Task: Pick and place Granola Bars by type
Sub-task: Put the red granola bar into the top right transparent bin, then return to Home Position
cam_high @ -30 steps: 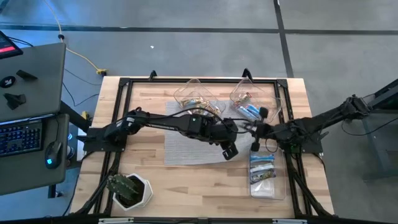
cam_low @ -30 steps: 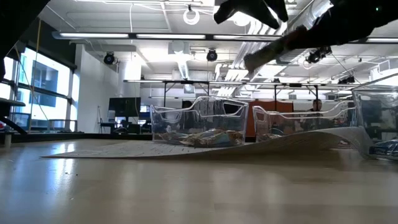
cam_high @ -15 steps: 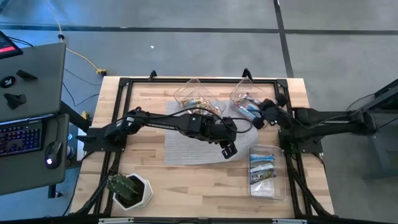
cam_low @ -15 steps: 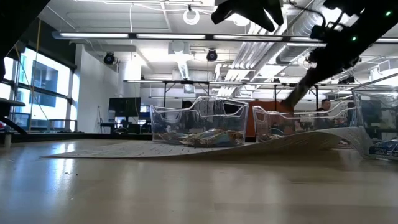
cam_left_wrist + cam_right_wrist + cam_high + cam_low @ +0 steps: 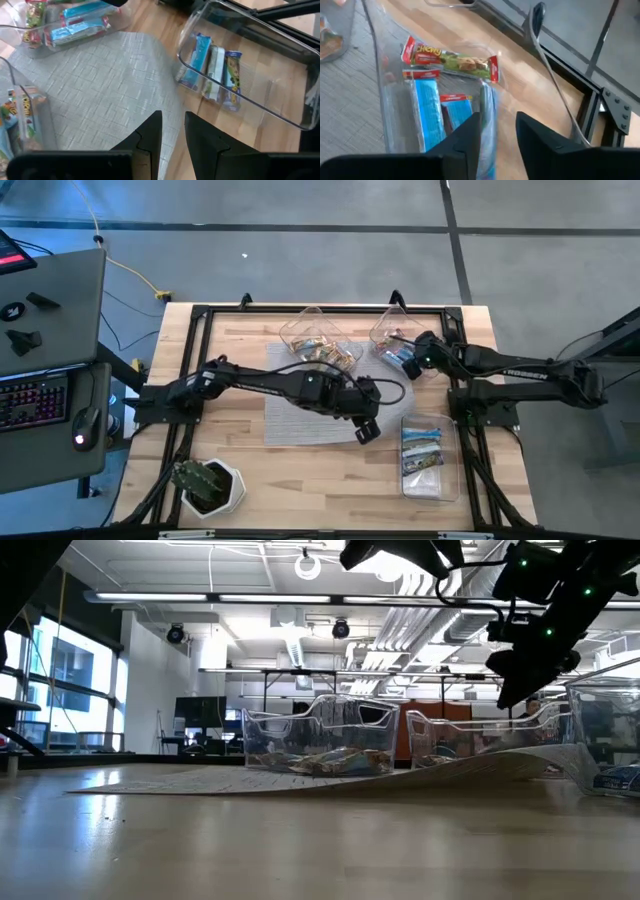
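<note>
In the left wrist view the far bin (image 5: 75, 27) was cut off by the frame edge, along with its blue bars (image 5: 80, 31). The tan bar (image 5: 25, 107) blurred behind a clear wall. In the low view the mat (image 5: 330, 780) hid the bins' bases.

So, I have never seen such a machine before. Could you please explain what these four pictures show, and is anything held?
Two dark robot arms work at a wooden table. One camera looks down from above, one sits at table height, and one rides on each wrist. The left gripper hangs open over a grey mat. The right gripper, also open and empty, is over a clear bin of blue and red-ended granola bars. Another bin holds more bars. A potted plant stands near the front edge.
</note>
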Controlling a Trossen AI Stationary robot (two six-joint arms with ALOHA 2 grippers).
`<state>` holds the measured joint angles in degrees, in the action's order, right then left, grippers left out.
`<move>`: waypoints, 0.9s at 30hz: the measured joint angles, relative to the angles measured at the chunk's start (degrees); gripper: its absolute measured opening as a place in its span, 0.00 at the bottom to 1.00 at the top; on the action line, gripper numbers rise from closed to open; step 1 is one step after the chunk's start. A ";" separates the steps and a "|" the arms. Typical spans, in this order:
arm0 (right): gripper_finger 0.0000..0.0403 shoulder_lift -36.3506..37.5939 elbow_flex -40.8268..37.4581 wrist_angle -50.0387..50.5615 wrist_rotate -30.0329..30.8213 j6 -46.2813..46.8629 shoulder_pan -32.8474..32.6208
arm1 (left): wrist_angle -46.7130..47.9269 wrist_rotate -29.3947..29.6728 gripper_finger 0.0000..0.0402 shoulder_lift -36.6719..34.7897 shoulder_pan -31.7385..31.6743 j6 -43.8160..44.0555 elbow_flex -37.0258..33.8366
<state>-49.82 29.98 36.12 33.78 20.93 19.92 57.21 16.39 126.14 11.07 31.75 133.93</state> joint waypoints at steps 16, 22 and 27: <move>0.24 4.12 1.07 5.22 -41.20 -1.63 -13.56 | -0.24 3.88 0.20 0.09 7.15 5.46 -2.78; 0.16 3.41 1.03 10.12 -39.76 2.13 -24.93 | -0.52 6.64 0.20 0.09 9.90 9.69 -5.17; 0.07 3.32 1.03 9.92 -40.51 5.42 -32.79 | -0.58 8.27 0.20 0.09 11.22 12.22 -5.53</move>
<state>-46.50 31.00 46.04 -6.73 26.34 -12.86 56.63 24.67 126.23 22.29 43.97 128.40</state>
